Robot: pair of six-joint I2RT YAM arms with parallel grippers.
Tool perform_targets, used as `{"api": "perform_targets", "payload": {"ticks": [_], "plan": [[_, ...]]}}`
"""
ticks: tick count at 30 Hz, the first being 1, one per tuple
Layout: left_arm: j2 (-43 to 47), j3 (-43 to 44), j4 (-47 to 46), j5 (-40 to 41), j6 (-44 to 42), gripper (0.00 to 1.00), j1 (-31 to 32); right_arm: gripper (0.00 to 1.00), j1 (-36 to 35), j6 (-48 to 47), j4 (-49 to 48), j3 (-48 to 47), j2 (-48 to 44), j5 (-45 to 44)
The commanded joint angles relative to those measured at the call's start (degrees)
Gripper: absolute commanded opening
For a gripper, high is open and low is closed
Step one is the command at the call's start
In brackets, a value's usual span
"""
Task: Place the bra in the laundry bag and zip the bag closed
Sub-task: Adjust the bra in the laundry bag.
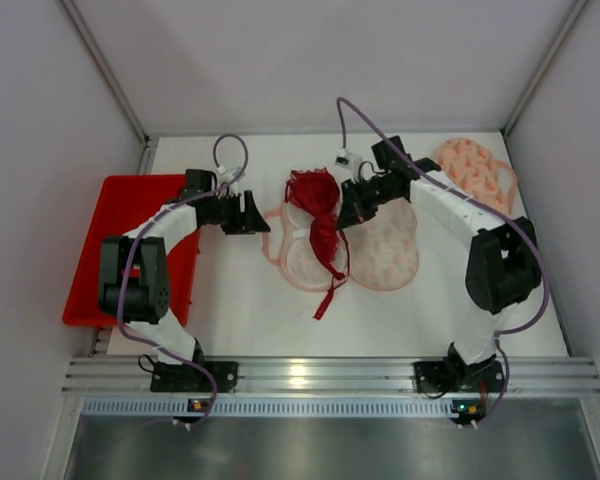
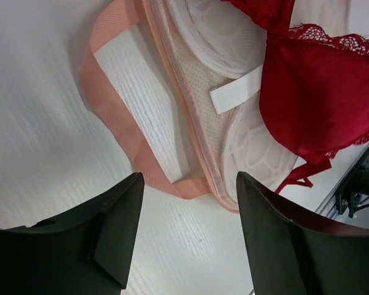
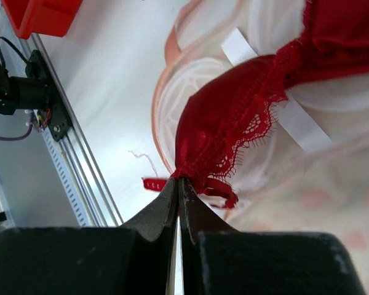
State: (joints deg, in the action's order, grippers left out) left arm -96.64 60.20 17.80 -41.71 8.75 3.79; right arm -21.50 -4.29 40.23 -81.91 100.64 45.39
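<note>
The red lace bra (image 1: pixel 316 212) lies bunched over the open pink mesh laundry bag (image 1: pixel 383 252) in the middle of the table. My right gripper (image 1: pixel 346 214) is shut on the bra's edge. In the right wrist view the jaws (image 3: pixel 178 180) pinch the red fabric (image 3: pixel 221 123) just above the bag (image 3: pixel 277 184), and a strap end dangles below. My left gripper (image 1: pixel 252 213) stands open at the bag's left rim and holds nothing. In the left wrist view its fingers (image 2: pixel 189 184) hover over the bag's pink edge (image 2: pixel 194 104), with the bra (image 2: pixel 323 92) to the right.
A red tray (image 1: pixel 128 215) sits at the table's left edge behind the left arm. A second pink patterned piece (image 1: pixel 477 168) lies at the back right. An aluminium rail (image 1: pixel 320 375) runs along the near edge. White walls enclose the table.
</note>
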Motion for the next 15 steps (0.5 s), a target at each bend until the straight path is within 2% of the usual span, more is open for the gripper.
{"api": "perform_targets", "payload": {"ticks": [1, 8, 9, 10, 12, 13, 15], "plan": [[0.75, -0.09, -1.10, 0.58, 0.65, 0.67, 0.08, 0.00, -7.41, -0.01, 1.70, -5.44, 4.82, -3.36], [1.89, 0.18, 0.30, 2.59, 1.62, 0.67, 0.08, 0.01, -17.60, 2.71, 0.29, -10.37, 13.61, -5.66], [2.07, 0.00, 0.48, 3.12, 1.62, 0.67, 0.08, 0.06, -17.96, 3.67, -0.15, -10.46, 13.53, -4.96], [2.33, -0.17, 0.57, 3.30, 1.70, 0.68, 0.08, 0.23, -18.23, 3.94, -0.76, -10.46, 13.18, -3.39], [2.51, -0.61, 0.48, 3.83, 1.97, 0.68, 0.08, 0.39, -18.14, 3.94, -0.77, -10.55, 11.52, -2.06], [2.42, -0.70, 0.57, 3.92, 1.97, 0.68, 0.08, 0.53, -17.88, 3.94, -0.50, -10.64, 10.73, -1.36], [2.33, -0.62, 0.57, 5.14, 1.97, 0.68, 0.08, 0.61, -16.31, 3.86, 0.11, -9.51, 7.13, -0.22]]}}
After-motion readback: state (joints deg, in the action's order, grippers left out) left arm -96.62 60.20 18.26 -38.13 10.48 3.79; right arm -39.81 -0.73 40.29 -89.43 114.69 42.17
